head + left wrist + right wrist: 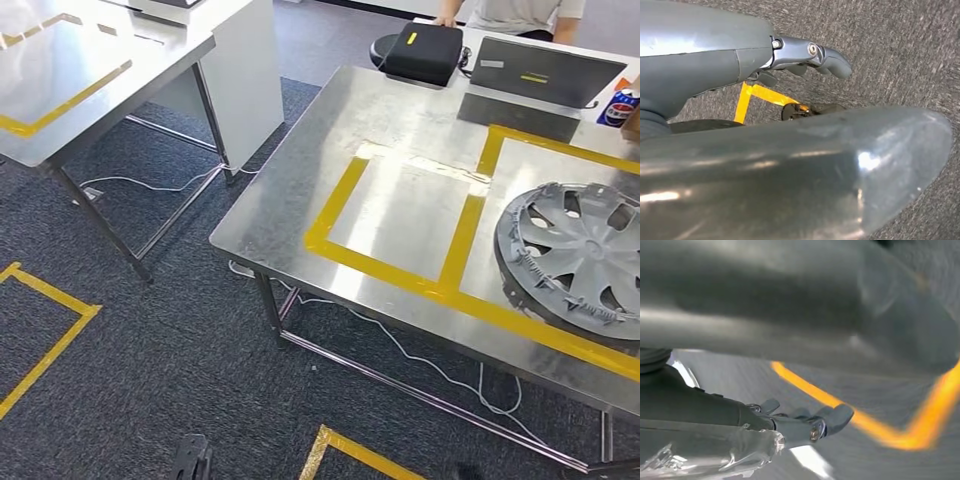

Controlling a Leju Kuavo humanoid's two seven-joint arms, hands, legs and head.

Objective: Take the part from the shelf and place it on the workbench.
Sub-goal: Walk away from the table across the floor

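Note:
A grey wheel cover (577,255) lies flat on the steel workbench (324,150), inside the right yellow-taped field. Beside it, the left taped square (400,215) holds nothing. My left hand (806,55) hangs over dark carpet with its fingers stretched out and nothing in them. My right hand (810,422) also has its fingers stretched out and holds nothing; behind it is a blurred grey surface crossed by a yellow tape line (874,427).
A black case (423,50), a dark flat panel (536,75) and a can (623,105) sit along the bench's far edge, where a person (521,15) stands. A second steel table (68,70) is at the left. Cables (423,365) run under the bench. Yellow tape (45,350) marks the carpet.

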